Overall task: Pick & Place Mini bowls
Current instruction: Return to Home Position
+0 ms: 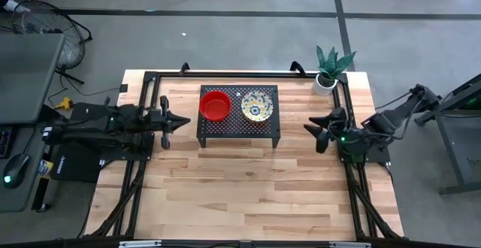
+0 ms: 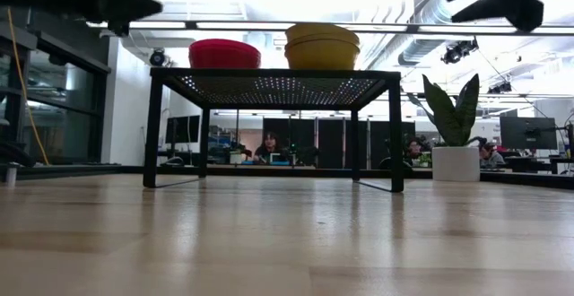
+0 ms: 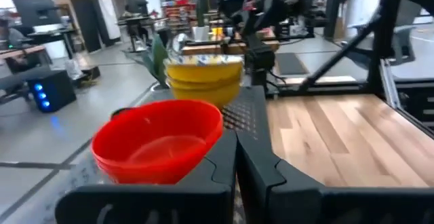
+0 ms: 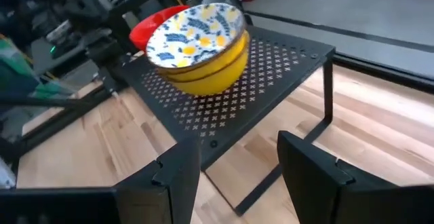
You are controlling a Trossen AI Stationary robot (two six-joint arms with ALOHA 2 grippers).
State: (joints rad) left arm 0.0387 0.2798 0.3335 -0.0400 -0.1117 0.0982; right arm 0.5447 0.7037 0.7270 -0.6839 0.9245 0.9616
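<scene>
A stack of red mini bowls and a stack of cream-yellow mini bowls with a blue floral inside stand side by side on a black perforated metal rack at the table's far middle. Both stacks sit on their bases on the rack top, as seen in the low view: red, yellow. My left gripper hovers shut, left of the rack beside the red stack. My right gripper hovers open, right of the rack, pointing at the yellow stack.
A small white pot with a green plant stands at the table's far right corner, close behind my right arm. A black frame rail runs along the table's far and side edges. Bare wood spreads across the near half of the table.
</scene>
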